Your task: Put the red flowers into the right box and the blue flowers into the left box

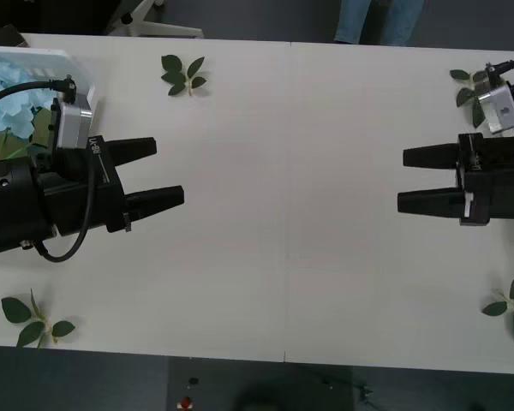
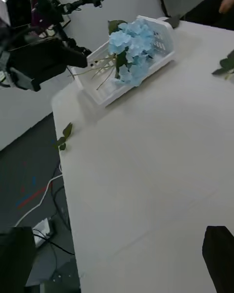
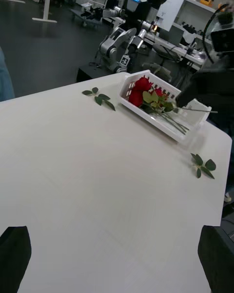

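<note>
Robotics lab / test workshop. In the left wrist view, behind the white desk: another robot w/ pale jointed arms, lit blue at its top, standing among workbenches, plus white shelving w/ small items and a white stand on a T-foot over dark open floor. Right wrist view: loose cables and a power strip on the dark floor beside the desk.
</note>
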Action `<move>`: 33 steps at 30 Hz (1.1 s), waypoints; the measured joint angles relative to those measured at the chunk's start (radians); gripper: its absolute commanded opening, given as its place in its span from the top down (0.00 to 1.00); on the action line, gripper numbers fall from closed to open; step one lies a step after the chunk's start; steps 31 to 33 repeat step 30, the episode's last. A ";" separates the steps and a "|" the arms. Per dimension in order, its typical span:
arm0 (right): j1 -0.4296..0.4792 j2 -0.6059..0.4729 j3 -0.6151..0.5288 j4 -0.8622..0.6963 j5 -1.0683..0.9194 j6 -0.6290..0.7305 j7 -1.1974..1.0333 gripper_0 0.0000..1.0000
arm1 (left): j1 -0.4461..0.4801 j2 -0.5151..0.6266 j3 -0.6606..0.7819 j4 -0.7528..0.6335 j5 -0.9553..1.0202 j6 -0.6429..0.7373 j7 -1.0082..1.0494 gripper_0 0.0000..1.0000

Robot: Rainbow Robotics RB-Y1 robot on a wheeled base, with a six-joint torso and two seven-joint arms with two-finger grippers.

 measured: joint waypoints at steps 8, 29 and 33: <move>0.162 0.058 -0.157 -0.142 0.000 0.020 0.020 0.00 | 0.000 0.000 0.000 0.000 0.000 0.000 0.000 0.00; 0.230 0.082 -0.173 -0.211 0.000 0.020 0.021 0.00 | 0.000 0.000 0.000 0.000 0.000 0.000 0.000 0.00; 0.230 0.082 -0.173 -0.211 0.000 0.020 0.021 0.00 | 0.000 0.000 0.000 0.000 0.000 0.000 0.000 0.00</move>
